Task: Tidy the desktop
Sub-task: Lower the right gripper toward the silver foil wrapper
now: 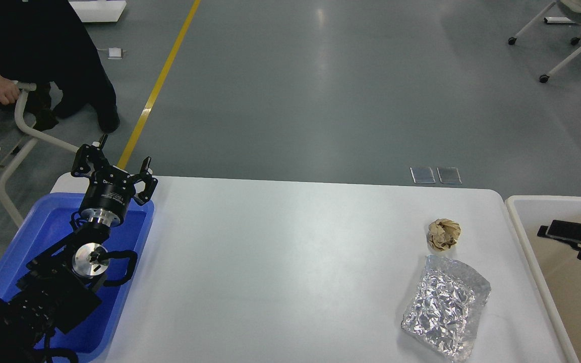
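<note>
Your left gripper (114, 169) stands spread and empty over the blue tray (43, 227). The right gripper (545, 231), over the beige bin (522, 242), is too dark to judge. On the bench (280, 262), just left of it, lie a crumpled paper ball (444, 234) and a foil bag (446, 312) (both untouched). Approach the ball from above.

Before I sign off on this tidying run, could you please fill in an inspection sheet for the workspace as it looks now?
Surface: desktop, white, mostly bare.
Job's things: crumpled paper ball and silver foil bag lying at its right end, close together.
Clutter: nothing else seen on the desktop.
Containers: blue tray at left; beige bin at right.
Grippers: left gripper open, empty, over the tray's far edge; right gripper over the bin, fingers unclear.
Cables: black ones along the left arm.
Surroundings: seated person far left, grey floor, yellow line.
</note>
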